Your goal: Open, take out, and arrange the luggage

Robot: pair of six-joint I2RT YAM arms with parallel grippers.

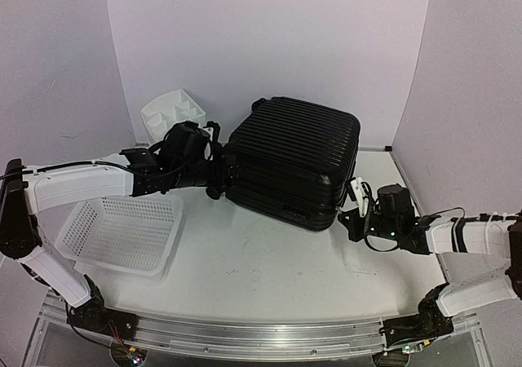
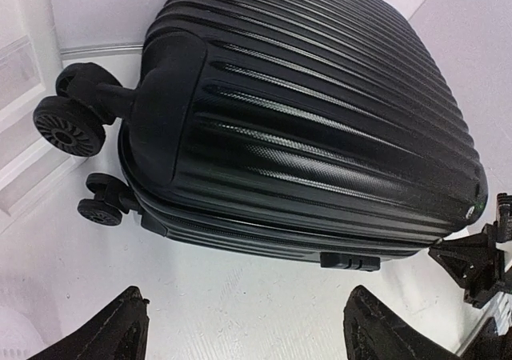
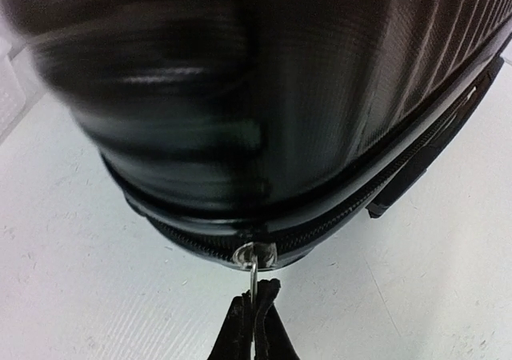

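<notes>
Item 1. Luggage [image 1: 294, 161]: black ribbed hard shell, lying flat on the white desk [image 1: 269, 269] with its two halves closed together. In the top view it sits at centre, a little toward 12 o'clock. Its caster wheels [image 2: 70, 124] are at its 9 o'clock end.

Item 2. Left claw [image 1: 218, 171]: at the luggage's 9 o'clock end, just beside the wheels. The fingers [image 2: 120, 332] are spread wide with nothing between them. Contact with the shell cannot be told.

Item 3. Right claw [image 3: 254, 316]: at the luggage's 4 o'clock corner, low to the desk. The fingers are pressed together, pinching the metal zipper pull [image 3: 254, 274], which hangs from the seam.

Item 4. White mesh basket [image 1: 122, 232]: at 8 o'clock from the luggage, under the left arm and apart from the shell.

Item 5. White compartment unit [image 1: 171, 110]: at 10 o'clock from the luggage, against the back wall.
</notes>
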